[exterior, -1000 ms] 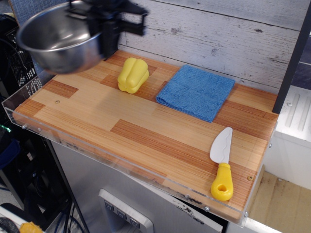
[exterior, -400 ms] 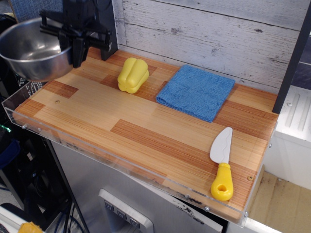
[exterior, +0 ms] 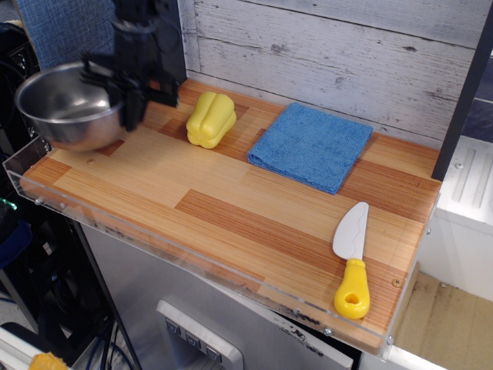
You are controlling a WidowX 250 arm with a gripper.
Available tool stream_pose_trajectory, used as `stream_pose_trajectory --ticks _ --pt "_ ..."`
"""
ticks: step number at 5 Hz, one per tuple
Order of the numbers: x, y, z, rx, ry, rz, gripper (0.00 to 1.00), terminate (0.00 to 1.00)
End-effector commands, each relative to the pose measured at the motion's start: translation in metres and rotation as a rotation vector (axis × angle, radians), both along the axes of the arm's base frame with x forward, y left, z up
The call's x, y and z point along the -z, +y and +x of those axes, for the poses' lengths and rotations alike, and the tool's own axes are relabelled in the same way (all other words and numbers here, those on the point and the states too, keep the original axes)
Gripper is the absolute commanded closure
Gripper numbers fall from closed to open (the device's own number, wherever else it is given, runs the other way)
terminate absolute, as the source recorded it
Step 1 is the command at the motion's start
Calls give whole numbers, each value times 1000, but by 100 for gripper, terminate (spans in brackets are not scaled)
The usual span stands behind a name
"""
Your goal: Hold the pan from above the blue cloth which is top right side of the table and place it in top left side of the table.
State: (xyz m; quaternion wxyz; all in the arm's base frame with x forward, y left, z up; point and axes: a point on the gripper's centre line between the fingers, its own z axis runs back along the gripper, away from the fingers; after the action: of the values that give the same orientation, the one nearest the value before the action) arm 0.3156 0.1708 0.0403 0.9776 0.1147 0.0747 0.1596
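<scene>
At the worktop's (exterior: 231, 208) top-left corner I see the end effector (exterior: 123, 96) gripping the pan's (exterior: 68, 106) right rim, well apart from the blue cloth (exterior: 310, 145).

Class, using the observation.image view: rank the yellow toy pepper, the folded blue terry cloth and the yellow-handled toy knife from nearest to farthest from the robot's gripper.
1. Yellow toy pepper, just right of the gripper holding the steel pan.
2. Folded blue terry cloth, back right-centre.
3. Yellow-handled toy knife, front right corner.
</scene>
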Motion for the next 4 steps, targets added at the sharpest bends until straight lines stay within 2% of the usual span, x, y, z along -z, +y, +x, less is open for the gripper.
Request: stream_pose_trajectory --ticks 1,3,4 --pt "13 -32 10 28 -7 -38 100 0" --pt "12 -47 13 58 -32 -51 100 0" --pt "13 -45 13 75 -19 -58 0 0"
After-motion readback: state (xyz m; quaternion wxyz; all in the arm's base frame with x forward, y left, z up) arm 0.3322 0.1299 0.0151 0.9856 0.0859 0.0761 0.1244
